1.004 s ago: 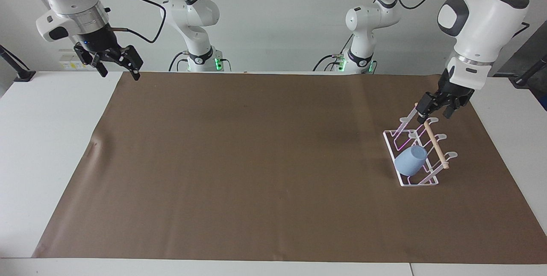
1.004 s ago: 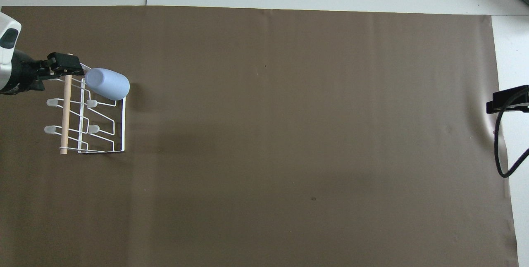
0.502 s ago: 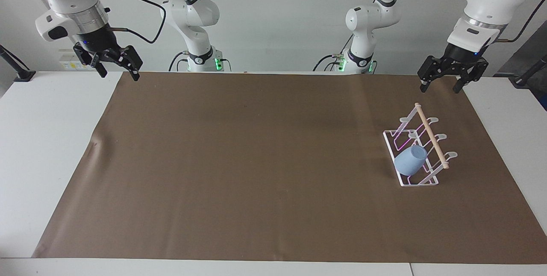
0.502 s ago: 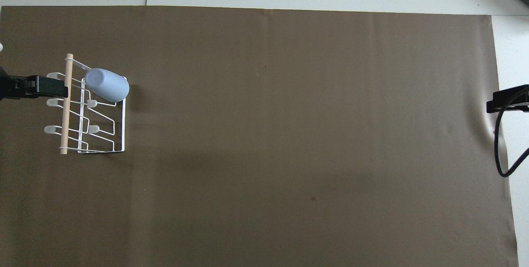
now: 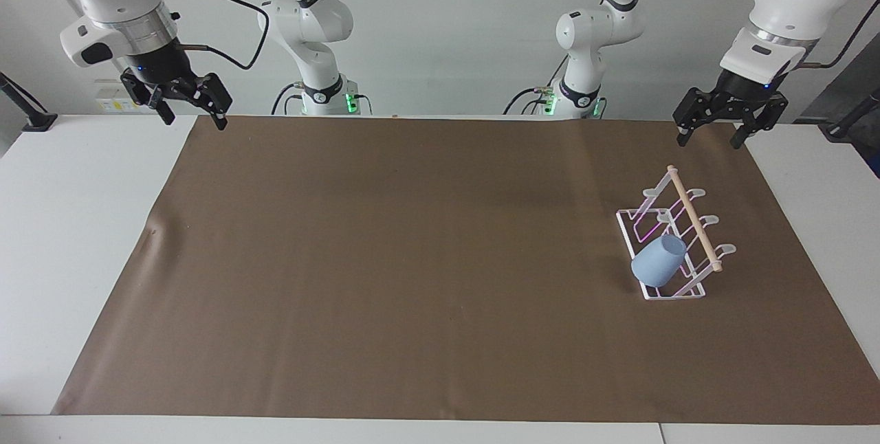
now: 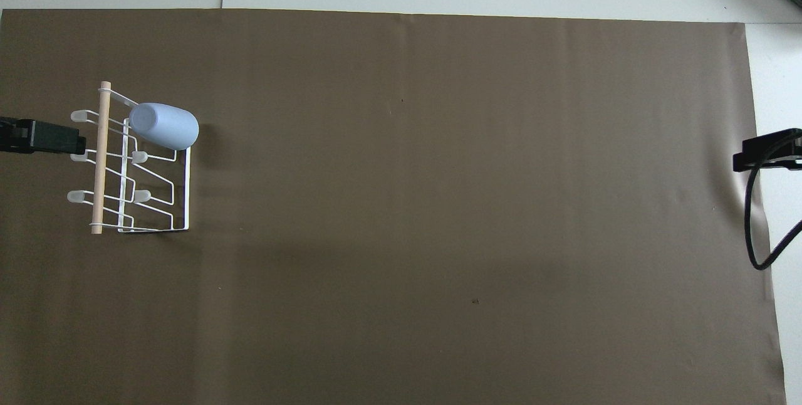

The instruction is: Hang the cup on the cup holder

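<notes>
The light-blue cup (image 5: 658,260) (image 6: 164,126) hangs tilted, base up, on a wire loop at the end of the white cup holder (image 5: 687,214) (image 6: 97,192) that lies farthest from the robots. The holder stands on the brown mat toward the left arm's end of the table. My left gripper (image 5: 709,142) (image 6: 44,136) is raised high over the mat at the left arm's end. It is open, holds nothing, and is well apart from the holder. My right gripper (image 5: 194,121) (image 6: 761,155) waits open and holding nothing over the middle of the mat's side at the right arm's end.
A brown mat (image 5: 412,258) covers most of the white table (image 5: 75,224). A black cable (image 6: 755,223) hangs from the right arm over the mat's edge. A small crease in the mat (image 5: 152,231) shows toward the right arm's end.
My left gripper has lifted away from the holder's wooden dowel and drawn back toward the robots' end. The cup has settled slightly on its loop. The right arm has barely moved.
</notes>
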Tool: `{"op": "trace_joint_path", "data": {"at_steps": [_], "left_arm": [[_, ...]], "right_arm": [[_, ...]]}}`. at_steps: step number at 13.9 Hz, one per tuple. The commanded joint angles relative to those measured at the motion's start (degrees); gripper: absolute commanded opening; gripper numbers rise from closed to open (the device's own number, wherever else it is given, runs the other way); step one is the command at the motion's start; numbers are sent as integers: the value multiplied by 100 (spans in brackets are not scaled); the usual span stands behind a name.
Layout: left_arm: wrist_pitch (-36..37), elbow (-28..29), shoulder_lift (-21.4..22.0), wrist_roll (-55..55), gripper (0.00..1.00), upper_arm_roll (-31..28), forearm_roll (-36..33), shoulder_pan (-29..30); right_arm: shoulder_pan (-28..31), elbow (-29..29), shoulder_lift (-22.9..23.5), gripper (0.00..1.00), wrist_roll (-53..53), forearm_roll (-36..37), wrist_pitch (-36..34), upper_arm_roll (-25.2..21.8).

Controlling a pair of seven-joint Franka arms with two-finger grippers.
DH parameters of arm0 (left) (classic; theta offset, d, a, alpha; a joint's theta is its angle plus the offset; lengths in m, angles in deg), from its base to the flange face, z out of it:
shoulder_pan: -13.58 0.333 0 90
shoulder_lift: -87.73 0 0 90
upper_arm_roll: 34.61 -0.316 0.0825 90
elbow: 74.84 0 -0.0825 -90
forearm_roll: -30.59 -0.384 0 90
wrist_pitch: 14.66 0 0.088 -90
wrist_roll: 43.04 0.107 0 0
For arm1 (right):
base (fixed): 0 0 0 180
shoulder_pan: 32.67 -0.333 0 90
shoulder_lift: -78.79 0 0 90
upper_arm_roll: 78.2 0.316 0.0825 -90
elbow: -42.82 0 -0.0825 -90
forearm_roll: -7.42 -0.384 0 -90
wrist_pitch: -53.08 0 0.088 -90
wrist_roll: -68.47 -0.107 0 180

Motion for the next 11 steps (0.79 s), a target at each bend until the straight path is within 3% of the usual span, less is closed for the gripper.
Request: {"op": "trace_joint_path", "data": {"at_steps": [1, 2, 4, 7, 11], "left_arm": [[305, -305, -132, 69, 100, -835, -218, -934], [322, -288, -97, 69, 100, -1407, -210, -1514], [340, -287, -97, 112, 100, -1921, -210, -1967], [375, -287, -79, 113, 100, -2089, -219, -2292], [726, -252, -70, 104, 100, -2011, -202, -2267]], "right_arm": [[1, -95, 0, 100, 1, -86, -185, -28], [9, -43, -26, 100, 1, -86, -167, -28], [-26, 45, -70, 100, -17, -86, -106, -28], [-70, 116, -88, 100, 1, -86, -79, -19], [-70, 134, -106, 100, 18, -86, -71, -28]]}}
